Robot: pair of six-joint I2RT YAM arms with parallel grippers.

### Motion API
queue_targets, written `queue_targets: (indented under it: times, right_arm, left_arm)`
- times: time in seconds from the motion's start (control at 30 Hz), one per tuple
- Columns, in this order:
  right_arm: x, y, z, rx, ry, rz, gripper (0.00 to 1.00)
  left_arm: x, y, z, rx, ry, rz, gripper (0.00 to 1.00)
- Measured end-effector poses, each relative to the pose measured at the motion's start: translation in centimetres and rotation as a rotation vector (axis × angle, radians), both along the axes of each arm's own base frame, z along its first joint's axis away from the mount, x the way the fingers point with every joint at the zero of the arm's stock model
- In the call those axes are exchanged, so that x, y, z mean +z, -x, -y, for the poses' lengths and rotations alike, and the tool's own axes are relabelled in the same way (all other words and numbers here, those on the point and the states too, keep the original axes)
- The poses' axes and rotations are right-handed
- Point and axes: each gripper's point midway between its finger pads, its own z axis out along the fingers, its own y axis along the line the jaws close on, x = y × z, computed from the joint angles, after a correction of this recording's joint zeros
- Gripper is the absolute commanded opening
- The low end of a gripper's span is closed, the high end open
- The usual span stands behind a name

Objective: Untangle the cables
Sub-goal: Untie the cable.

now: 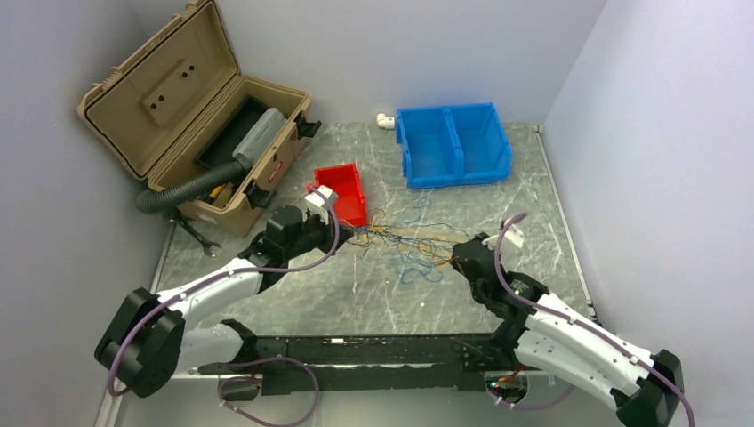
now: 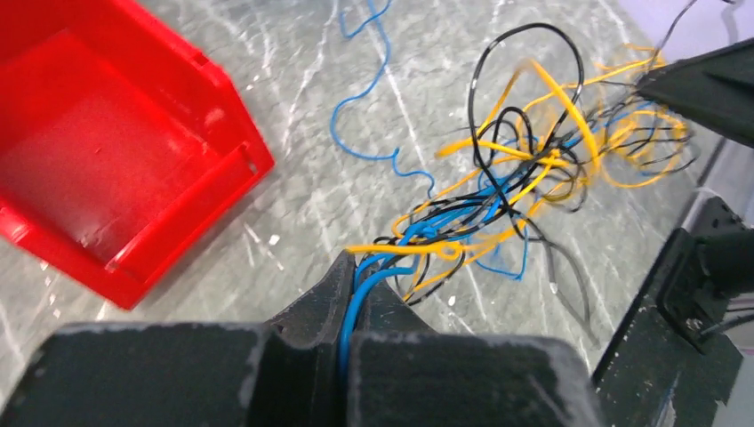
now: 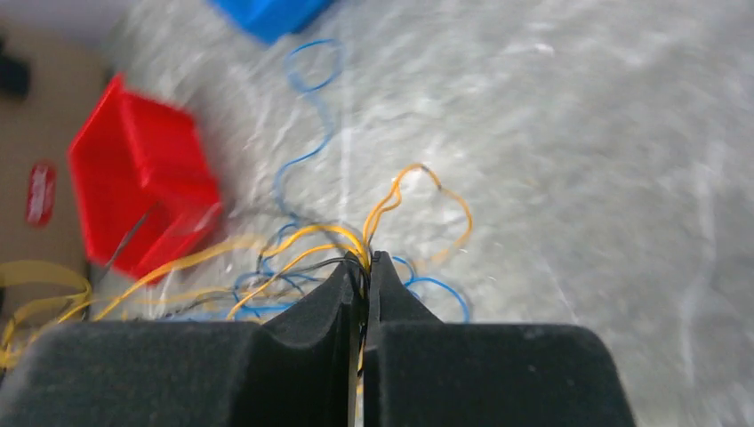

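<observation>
Left gripper (image 2: 356,267) & right gripper (image 3: 366,262) both clamp strands of thin blue/yellow/black wire tangle (image 2: 525,169); pulling apart prob. cinches knot tighter.

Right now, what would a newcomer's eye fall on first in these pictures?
First the tangle of blue, yellow and black cables in the middle of the table, stretched between the left gripper and the right gripper, both shut on strands. Behind it stand a red bin, a blue bin and, far left, an open tan toolbox.
</observation>
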Motion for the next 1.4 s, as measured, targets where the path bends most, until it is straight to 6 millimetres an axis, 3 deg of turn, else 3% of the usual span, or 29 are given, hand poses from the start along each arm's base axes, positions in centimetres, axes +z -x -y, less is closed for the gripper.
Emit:
queue_targets:
  times: [0.13, 0.23, 0.37, 0.47, 0.53, 0.67, 0.83, 1.07, 1.4]
  right_arm:
    - [-0.8, 1.3, 4.3, -0.351, -0.087, -0.101, 0.06]
    - [-1.9, 3.1, 8.9, -0.545, -0.007, -0.117, 0.04]
    - [-1.9, 3.9, 10.8, -0.619, 0.029, -0.099, 0.04]
    - [-1.3, 3.6, 10.9, -0.569, 0.093, -0.080, 0.16]
    - [-0.5, 3.1, 10.4, -0.504, 0.131, -0.063, 0.28]
    - [0.6, 1.6, 7.7, -0.287, 0.173, -0.003, 0.63]
    - [1.4, 0.7, 3.5, 0.002, 0.165, 0.095, 0.83]
    - [2.5, 0.3, -2.0, 0.319, 0.196, 0.172, 0.95]
    - [2.3, 0.8, -5.5, 0.527, 0.211, 0.197, 0.95]
  left_arm:
    - [-0.6, -0.5, -1.6, 0.111, -0.053, -0.017, 0.00]
    - [-1.0, -1.9, -4.0, 0.245, -0.096, -0.017, 0.00]
    - [-0.7, -2.1, -4.1, 0.252, -0.095, -0.006, 0.00]
    - [-0.6, -1.6, -3.3, 0.197, -0.083, 0.001, 0.00]
    - [-0.7, -1.4, -2.8, 0.158, -0.083, 0.006, 0.00]
    - [-1.5, -0.2, -1.4, 0.061, -0.100, 0.002, 0.00]
    - [-1.5, 1.7, 0.7, -0.063, -0.100, 0.023, 0.02]
    - [-0.8, 2.5, 1.9, -0.132, -0.083, 0.065, 0.01]
    - [-0.2, 3.1, 2.6, -0.189, -0.058, 0.087, 0.00]
